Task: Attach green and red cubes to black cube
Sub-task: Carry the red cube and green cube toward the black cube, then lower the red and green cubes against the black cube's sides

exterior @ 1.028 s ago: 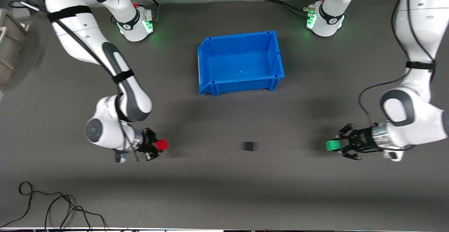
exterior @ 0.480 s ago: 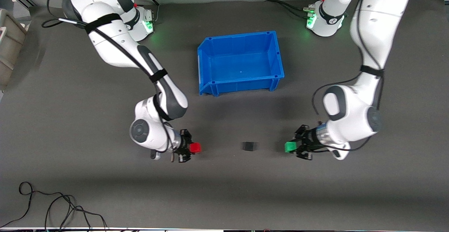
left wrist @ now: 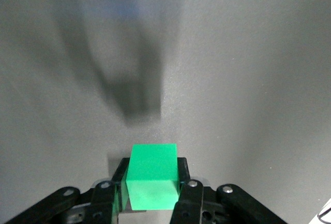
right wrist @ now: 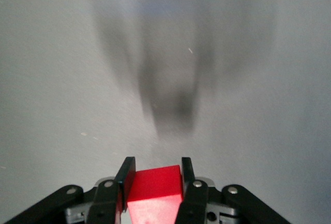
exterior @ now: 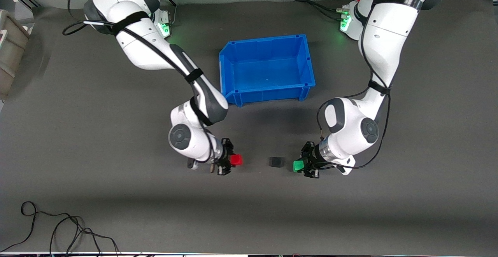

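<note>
Cubes (exterior: 235, 159) (exterior: 298, 166) level – facing black cube (exterior: 276, 161)

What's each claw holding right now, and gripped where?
Left claw is shut on the green cube, fingers pressing two facing sides. Right claw is shut on the red cube the same way.

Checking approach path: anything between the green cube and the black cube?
Nothing: the front view shows only bare mat between the green cube, clamped in the left pincer, and the black cube.
</note>
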`<state>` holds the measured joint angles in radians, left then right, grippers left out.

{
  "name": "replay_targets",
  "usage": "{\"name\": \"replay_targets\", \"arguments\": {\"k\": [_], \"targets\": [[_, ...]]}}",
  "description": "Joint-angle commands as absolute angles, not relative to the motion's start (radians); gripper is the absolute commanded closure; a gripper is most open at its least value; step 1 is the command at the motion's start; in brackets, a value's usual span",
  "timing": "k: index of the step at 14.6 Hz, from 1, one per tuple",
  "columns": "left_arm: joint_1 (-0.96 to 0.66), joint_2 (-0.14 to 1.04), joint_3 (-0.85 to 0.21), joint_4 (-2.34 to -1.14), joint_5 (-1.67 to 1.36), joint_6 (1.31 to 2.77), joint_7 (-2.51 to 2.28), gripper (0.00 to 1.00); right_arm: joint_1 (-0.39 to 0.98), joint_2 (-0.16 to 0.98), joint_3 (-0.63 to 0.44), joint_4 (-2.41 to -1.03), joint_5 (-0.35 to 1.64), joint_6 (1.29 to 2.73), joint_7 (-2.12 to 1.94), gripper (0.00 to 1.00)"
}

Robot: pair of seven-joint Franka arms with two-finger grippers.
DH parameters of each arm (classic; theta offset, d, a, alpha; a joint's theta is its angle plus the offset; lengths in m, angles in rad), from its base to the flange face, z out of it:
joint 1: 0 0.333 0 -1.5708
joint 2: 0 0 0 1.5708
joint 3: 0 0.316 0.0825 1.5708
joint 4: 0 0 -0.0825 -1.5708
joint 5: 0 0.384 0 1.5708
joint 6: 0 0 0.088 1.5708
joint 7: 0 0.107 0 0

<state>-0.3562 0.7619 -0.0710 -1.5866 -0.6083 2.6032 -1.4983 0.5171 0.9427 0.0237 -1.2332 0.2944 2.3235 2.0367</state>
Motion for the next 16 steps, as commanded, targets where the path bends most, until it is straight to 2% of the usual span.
{"name": "replay_targets", "arguments": {"k": [1,4,16], "targets": [[-0.408,0.813,-0.054,-1.539,-0.607,2.625,-1.542,1.0,0.557,0.983,0.005,-1.173,0.259,2.31,2.118,1.0],[-0.425,0.833,-0.052,-1.525,-0.606,2.625,-1.56,1.0,0.575,0.986,0.006,-1.175,0.2,2.309,2.181,1.0],[-0.486,0.844,-0.046,-1.516,-0.586,2.609,-1.643,1.0,0.577,1.003,0.006,-1.169,0.199,2.309,2.214,1.0]]}}
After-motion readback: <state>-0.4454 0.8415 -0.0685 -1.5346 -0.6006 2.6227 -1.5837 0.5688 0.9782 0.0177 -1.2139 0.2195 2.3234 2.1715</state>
